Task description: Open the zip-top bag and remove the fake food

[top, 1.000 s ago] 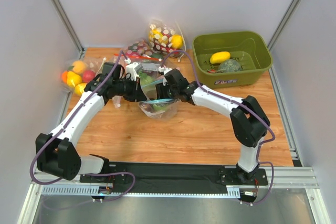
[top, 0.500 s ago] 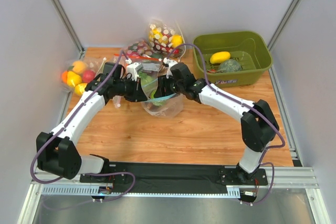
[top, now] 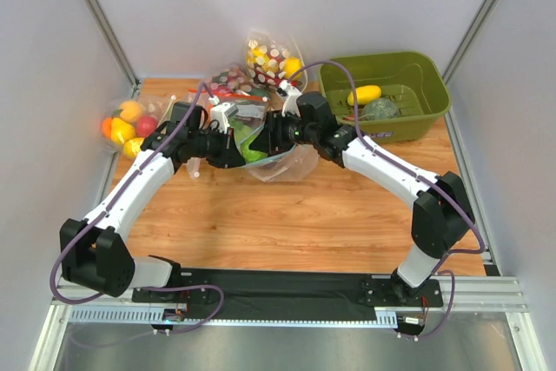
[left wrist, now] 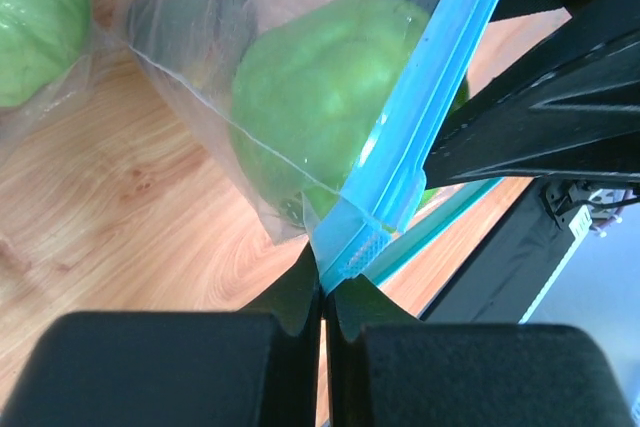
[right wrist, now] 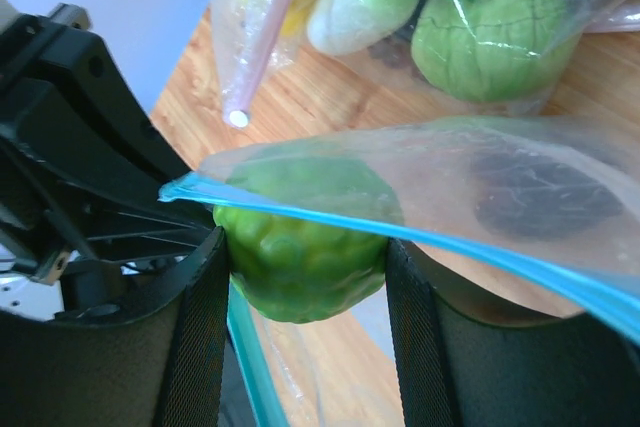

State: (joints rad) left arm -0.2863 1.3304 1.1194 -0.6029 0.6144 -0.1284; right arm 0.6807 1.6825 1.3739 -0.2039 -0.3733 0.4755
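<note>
The zip-top bag (top: 282, 161), clear with a teal-blue zipper strip (left wrist: 430, 117), hangs open between both grippers near the table's middle back. My left gripper (left wrist: 322, 287) is shut on the strip's end corner (left wrist: 350, 247). My right gripper (right wrist: 305, 257) has its fingers (right wrist: 200, 327) either side of a green ball of fake food (right wrist: 300, 252) at the bag's mouth, just under the strip (right wrist: 420, 239). The same green ball shows in the left wrist view (left wrist: 310, 117) and the top view (top: 252, 142). A dark purple piece (right wrist: 545, 197) lies deeper in the bag.
A green bin (top: 387, 134) at the back right holds a yellow lemon (top: 364, 94) and a grey-green leafy piece (top: 380, 109). A polka-dot bag (top: 271, 58), a pink-zipper bag (top: 228, 86) and a bag of orange and yellow fruits (top: 126, 123) lie at the back and left.
My right gripper has moved toward the back and up with the green ball. The bag has shifted back and right with it. The left gripper has stayed on the strip.
</note>
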